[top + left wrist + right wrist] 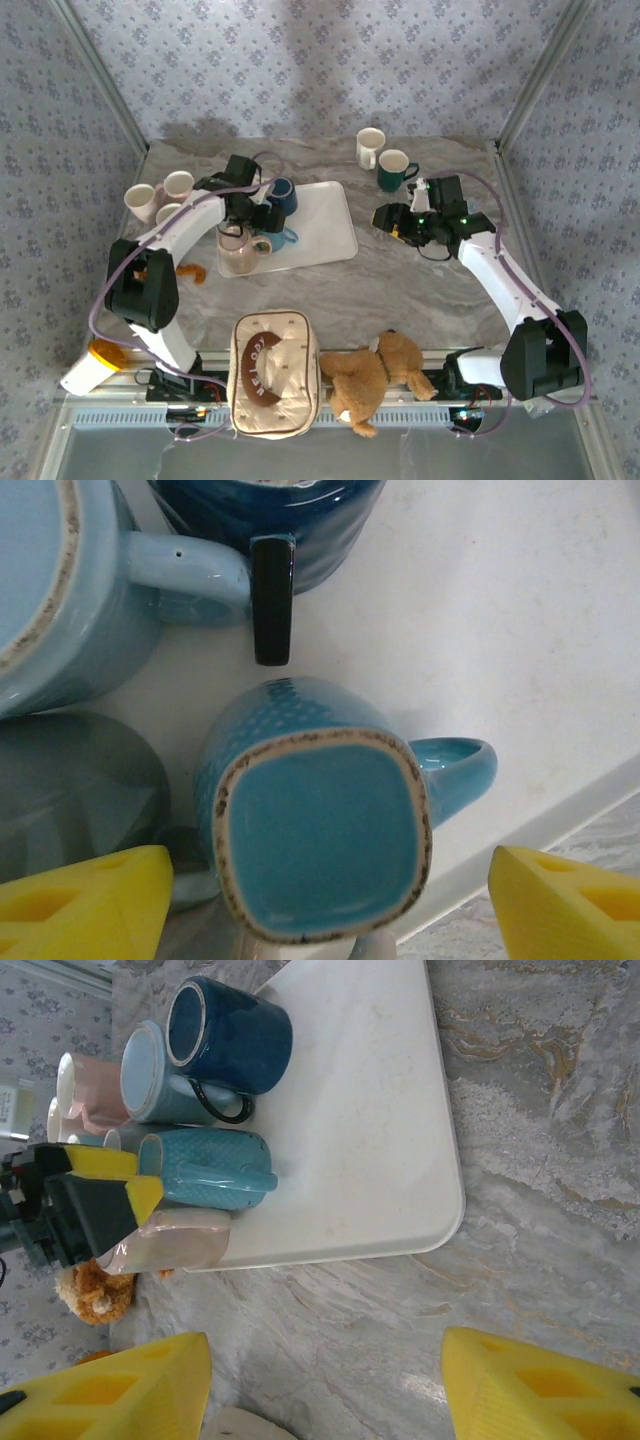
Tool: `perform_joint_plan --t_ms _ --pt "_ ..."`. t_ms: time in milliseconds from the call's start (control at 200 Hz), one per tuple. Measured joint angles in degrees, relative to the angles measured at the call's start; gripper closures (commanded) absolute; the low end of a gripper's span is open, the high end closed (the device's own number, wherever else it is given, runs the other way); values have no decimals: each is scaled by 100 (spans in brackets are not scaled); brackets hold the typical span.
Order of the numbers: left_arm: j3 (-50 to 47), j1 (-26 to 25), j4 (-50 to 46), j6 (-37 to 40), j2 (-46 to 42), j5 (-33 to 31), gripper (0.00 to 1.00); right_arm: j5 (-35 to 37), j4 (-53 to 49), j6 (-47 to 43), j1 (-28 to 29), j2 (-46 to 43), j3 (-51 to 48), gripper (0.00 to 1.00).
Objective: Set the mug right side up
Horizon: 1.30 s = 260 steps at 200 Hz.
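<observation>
Teal mug (320, 830) stands upside down on the tray (520, 630), its square base facing my left wrist camera and its handle pointing to the right of that view. My left gripper (325, 880) hangs over it with the jaws apart, one yellow finger on each side of the base. The right-hand finger stands clear of the body, just below the handle. The left-hand one is very close to the base rim, and I cannot quite tell from this angle whether it touches. Nothing is clamped.

Just beyond the teal mug, a pale blue mug (60, 590) also stands base up, and a dark blue mug (270, 510) sits behind it with its black handle pointing toward the teal one. In the right wrist view, a pink mug (170, 1240) lies beside the teal mug at the tray's edge.

My right gripper (322, 1360) hovers over the bare table (540, 1160), well apart from the tray, with its jaws part open and holding nothing.
</observation>
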Motion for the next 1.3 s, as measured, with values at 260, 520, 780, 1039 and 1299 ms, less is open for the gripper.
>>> perform_joint_plan --t_ms 260,520,780,1039,1299 --pt "17 133 0 0 57 -17 18 2 2 57 22 0 0 37" --pt "17 133 13 2 57 96 23 37 -4 210 48 0 24 40" --pt "15 109 160 68 81 273 29 352 81 785 122 -42 151 40" --pt "15 94 157 114 197 278 22 549 216 1104 122 -50 149 39" --pt "17 -15 245 170 334 127 21 601 236 1102 122 -470 -24 39"
